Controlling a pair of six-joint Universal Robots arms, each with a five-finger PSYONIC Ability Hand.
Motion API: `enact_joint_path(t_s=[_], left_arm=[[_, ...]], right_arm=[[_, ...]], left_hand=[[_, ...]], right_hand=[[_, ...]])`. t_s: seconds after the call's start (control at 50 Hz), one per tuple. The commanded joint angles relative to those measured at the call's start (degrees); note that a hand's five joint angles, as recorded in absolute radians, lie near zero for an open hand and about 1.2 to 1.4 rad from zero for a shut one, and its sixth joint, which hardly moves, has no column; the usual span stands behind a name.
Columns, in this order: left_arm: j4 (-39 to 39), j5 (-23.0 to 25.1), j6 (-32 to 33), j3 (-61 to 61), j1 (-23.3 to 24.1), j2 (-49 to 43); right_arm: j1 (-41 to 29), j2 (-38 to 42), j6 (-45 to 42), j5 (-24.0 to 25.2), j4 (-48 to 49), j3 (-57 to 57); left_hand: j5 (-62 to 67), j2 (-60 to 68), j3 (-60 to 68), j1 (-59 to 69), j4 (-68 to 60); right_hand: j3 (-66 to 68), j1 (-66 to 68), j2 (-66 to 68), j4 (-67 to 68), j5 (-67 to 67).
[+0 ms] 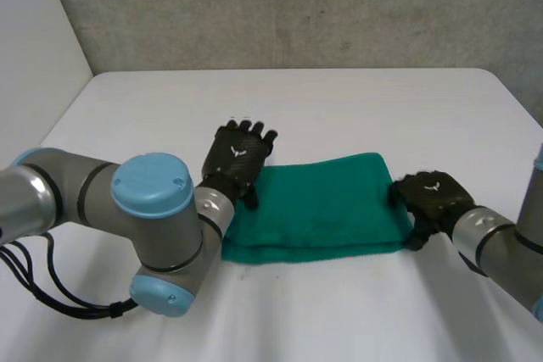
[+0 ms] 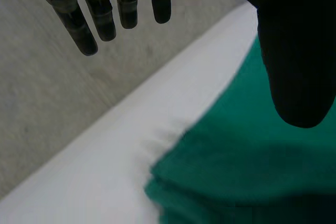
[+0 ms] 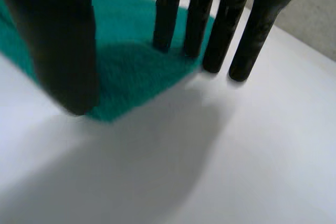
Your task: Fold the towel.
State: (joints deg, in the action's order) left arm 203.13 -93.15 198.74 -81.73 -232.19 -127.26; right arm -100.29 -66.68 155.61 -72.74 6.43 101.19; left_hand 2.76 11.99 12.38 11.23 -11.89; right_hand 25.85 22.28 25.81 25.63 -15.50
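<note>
Green towel (image 1: 318, 209) lies folded double, mid white table (image 1: 339, 99), between hands. Left robot hand (image 1: 237, 157) over left end, fingers straight, spread, holding nothing. Right robot hand (image 1: 433, 197) fingers straight, open around right edge of towel, not pinning it.

Left end of towel (image 1: 327, 205) behind left arm (image 1: 161, 214)

The left arm (image 1: 85, 197) and right arm (image 1: 502, 247) are thick grey tubes with silver bands at the wrists. A round light-blue cap (image 1: 153, 186) tops a left joint. The left hand (image 1: 240, 154) and right hand (image 1: 434, 197) are black, each with a small white V-shaped mark and slim segmented fingers (image 2: 84, 32).
</note>
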Motion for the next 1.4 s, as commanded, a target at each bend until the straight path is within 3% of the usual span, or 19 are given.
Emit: enact_joint_path(t_s=[0.02,0.12,0.2,0.28,0.52,0.64,0.66,0.68,0.7,0.72,0.84,1.02,1.04,1.12,1.26,1.3,1.32,1.34,1.4], left_arm=[[-3.87,-3.78,-0.02,-1.66,-3.08,-0.28],[-4.4,-5.47,-0.28,-3.87,-3.97,3.15],[-4.4,-5.47,-0.46,-6.5,-4.41,6.49],[-4.23,-5.38,-0.46,-8.53,-4.85,8.86],[-3.88,-5.29,-0.46,-9.5,-5.12,9.66],[-3.88,-5.2,-0.46,-10.02,-5.12,9.57],[-3.79,-5.2,-0.46,-10.11,-5.2,9.57],[-3.79,-5.2,-0.46,-10.2,-5.2,9.66],[-3.79,-5.2,-0.46,-10.2,-5.2,9.66],[-3.79,-5.29,-0.46,-10.29,-5.29,9.75],[-3.79,-5.55,-0.54,-10.29,-5.64,10.27],[-3.97,-5.99,-0.63,-11.25,-6.52,13.78],[-3.88,-6.08,-0.63,-11.78,-6.87,14.57],[-3.79,-6.78,-0.98,-12.75,-8.19,16.86],[-3.97,-6.87,-4.41,-12.84,-9.33,17.66],[-4.05,-6.61,-6.78,-12.05,-9.25,17.66],[-4.05,-6.61,-6.78,-12.05,-9.25,17.66],[-4.14,-6.52,-7.22,-11.78,-9.16,17.66],[-4.14,-6.08,-8.45,-10.55,-8.46,17.13]], right_arm=[[2.91,0.33,-2.07,1.55,2.36,0.33],[2.21,0.5,-1.19,0.67,1.48,-3.19],[0.37,0.5,-0.23,1.28,0.34,-2.93],[-0.34,-0.11,2.93,1.72,0.16,-1.88],[-0.08,-0.03,3.65,2.25,0.6,1.11],[0.36,1.73,3.47,1.46,3.06,0.59],[0.45,2.6,3.21,1.03,4.11,0.33],[0.45,2.61,3.21,1.02,4.12,0.32],[0.36,2.87,2.77,0.76,4.9,0.41],[0.36,2.79,2.07,0.24,5.43,0.24],[-0.87,1.55,-2.77,-2.76,5.52,-3.28],[-22.67,1.55,-7.96,-8.21,1.92,-18.05],[-27.97,4.08,-8.3,-8.29,0.79,-21.7],[-35.63,9.96,-8.83,-7.68,-0.71,-25.24],[-40.42,14.91,-10.68,-9.08,-2.83,-25.78],[-39.81,14.3,-10.07,-9.61,-2.57,-25.34],[-39.11,13.08,-9.98,-10.14,-2.39,-24.99],[-38.41,12.11,-9.89,-10.49,-2.3,-24.9],[-33.42,6.77,-7.27,-11.19,-1.86,-23.94]], left_hand=[[-0.02,0.75,0.35,1.51,-0.85],[-0.02,0.75,0.35,1.51,-0.85],[-0.19,0.58,0.19,1.34,-0.68],[-0.19,0.58,0.19,1.34,-0.68],[-0.19,0.58,0.19,1.34,-0.68],[-0.36,0.41,0.02,1.17,-0.51],[-0.36,0.41,0.02,1.17,-0.51],[-0.36,0.41,0.02,1.17,-0.51],[-0.36,0.41,0.02,1.17,-0.51],[-0.36,0.41,0.02,1.17,-0.51],[-0.69,0.08,-0.32,0.84,-0.18],[-1.03,-0.26,-0.65,0.5,0.16],[-1.03,-0.26,-0.65,0.5,0.16],[-1.03,-0.26,-0.65,0.5,0.16],[-0.7,0.08,-0.32,0.84,-0.18],[-0.7,0.08,-0.32,0.84,-0.18],[-0.7,0.08,-0.32,0.84,-0.18],[-0.7,0.08,-0.32,0.84,-0.18],[-0.7,0.08,-0.32,0.84,-0.18]], right_hand=[[54.15,57.71,54.19,54.37,-54.5],[54.15,57.72,54.19,54.37,-54.5],[25.33,28.9,25.37,25.55,-25.69],[16.39,19.96,16.43,16.61,-16.75],[14.68,18.25,14.72,14.9,-15.03],[20.71,24.27,20.74,20.93,-21.06],[31.06,34.63,31.1,31.28,-31.41],[31.16,34.73,31.2,31.38,-31.52],[48.98,52.55,49.02,49.2,-49.34],[54.1,57.66,54.13,54.32,-54.45],[54.15,57.72,54.19,54.37,-54.5],[54.15,57.72,54.19,54.37,-54.5],[54.15,57.72,54.19,54.37,-54.5],[54.15,57.72,54.19,54.37,-54.5],[54.15,57.72,54.19,54.37,-54.5],[26.28,29.84,26.31,26.5,-26.63],[-3.36,0.21,-3.32,-3.14,3.0],[-12.98,-9.41,-12.94,-12.76,12.62],[-15.85,-12.28,-15.81,-15.63,15.5]])
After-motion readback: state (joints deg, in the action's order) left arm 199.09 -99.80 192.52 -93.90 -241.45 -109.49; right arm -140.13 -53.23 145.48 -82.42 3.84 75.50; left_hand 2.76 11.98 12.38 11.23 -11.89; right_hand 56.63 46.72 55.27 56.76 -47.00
